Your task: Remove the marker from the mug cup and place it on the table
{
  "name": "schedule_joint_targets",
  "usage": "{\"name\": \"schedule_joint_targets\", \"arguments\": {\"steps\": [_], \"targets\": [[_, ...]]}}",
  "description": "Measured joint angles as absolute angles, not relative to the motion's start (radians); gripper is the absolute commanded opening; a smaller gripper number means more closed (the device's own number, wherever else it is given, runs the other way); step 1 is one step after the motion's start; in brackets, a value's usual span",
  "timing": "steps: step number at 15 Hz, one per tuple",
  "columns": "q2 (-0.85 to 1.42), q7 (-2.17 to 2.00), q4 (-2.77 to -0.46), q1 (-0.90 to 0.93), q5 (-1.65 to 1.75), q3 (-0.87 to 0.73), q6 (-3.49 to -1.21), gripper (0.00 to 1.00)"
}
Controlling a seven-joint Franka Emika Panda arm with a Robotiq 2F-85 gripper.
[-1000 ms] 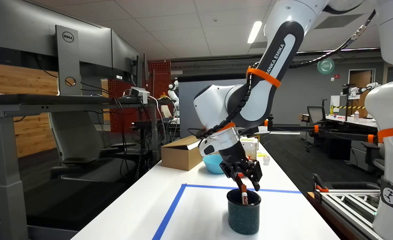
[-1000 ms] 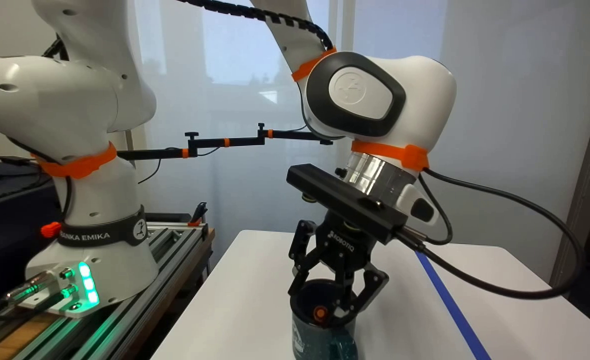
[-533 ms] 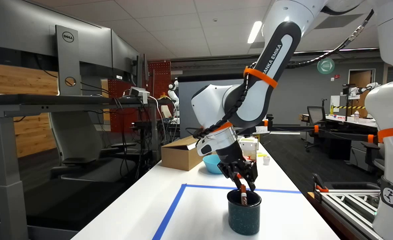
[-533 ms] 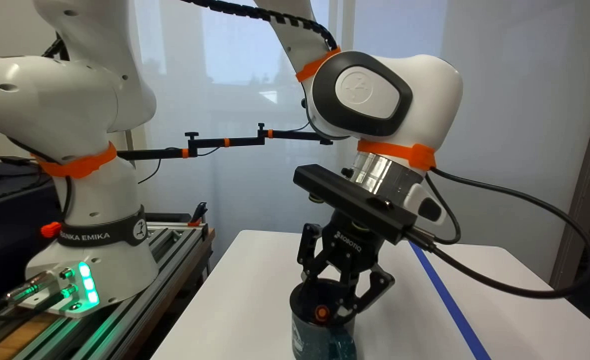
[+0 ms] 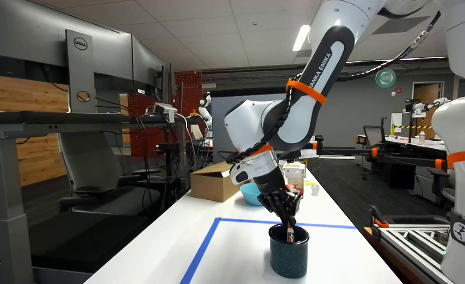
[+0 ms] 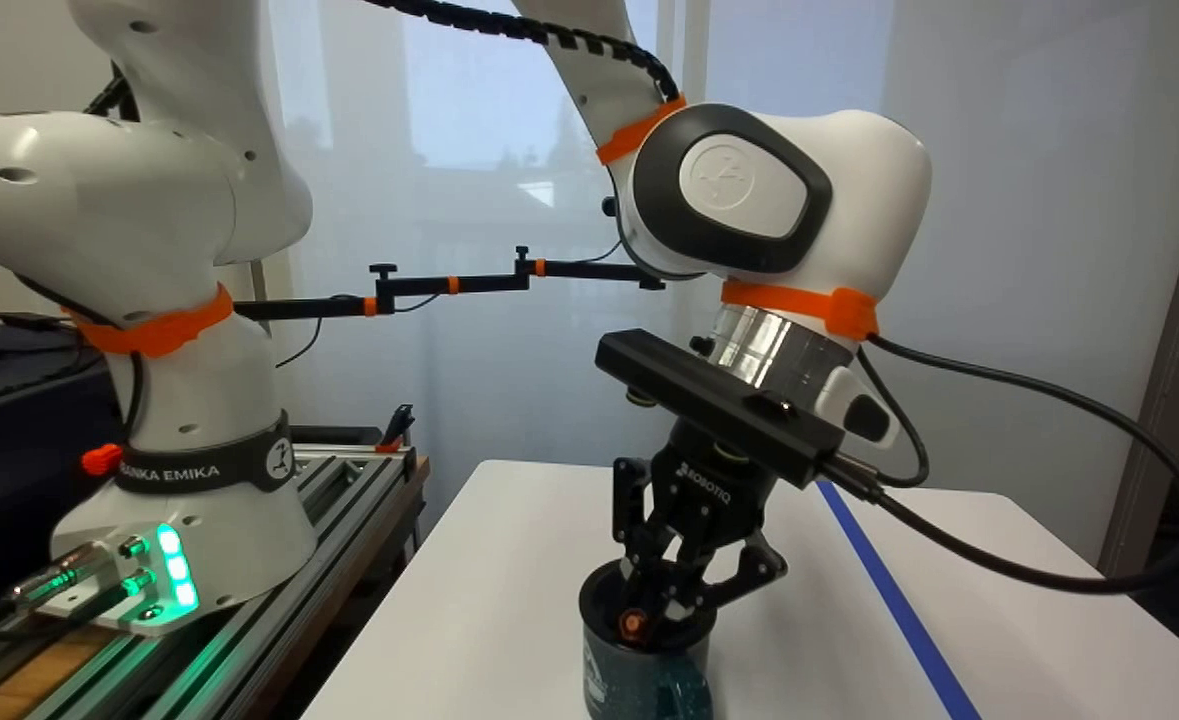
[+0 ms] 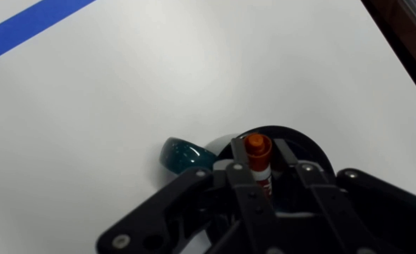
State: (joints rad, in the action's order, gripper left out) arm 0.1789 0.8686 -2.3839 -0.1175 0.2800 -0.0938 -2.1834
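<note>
The marker [image 7: 260, 163] is sitting in the mug [image 5: 288, 258], tilted, with its top end up around the rim. Reddish-orange cap with a little raised nub on the end, then a white band, then a dark red barrel with pale lettering — bits of letters show, but I can't make out a word. Mug's a speckled dark teal, near-black inside, with a glossy handle [image 7: 187, 155] and a pale logo [image 6: 595, 678] that I can't read either.

The gripper [image 7: 261, 150] is down at the mouth of the mug, its fingers [image 7: 239, 150] drawn in close with the marker between them. One looks right up against it, but I honestly can't tell if both touch, so no idea whether it's actually got hold.

Branding-wise: ROBOTIQ on the gripper's body, and ANKA EMIKA is what shows on the arm [image 5: 297, 122], plus again on the base band [image 6: 171, 472]. The mug stands on the white table [image 5: 157, 252] near some blue tape [image 5: 199, 256]. Further back — a cardboard box [image 5: 212, 188], a blue bowl [image 5: 250, 194], and a DELL monitor stand [image 5: 79, 71].
</note>
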Motion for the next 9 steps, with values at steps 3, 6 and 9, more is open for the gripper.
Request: {"name": "schedule_joint_targets", "arguments": {"steps": [3, 6, 9], "targets": [[0.179, 0.869, -2.381, -0.117, 0.280, -0.091, -2.183, 0.05], [0.179, 0.869, -2.381, -0.117, 0.280, -0.090, -2.183, 0.05], [0.176, 0.871, -2.379, -0.117, 0.262, -0.084, -2.180, 0.05]]}}
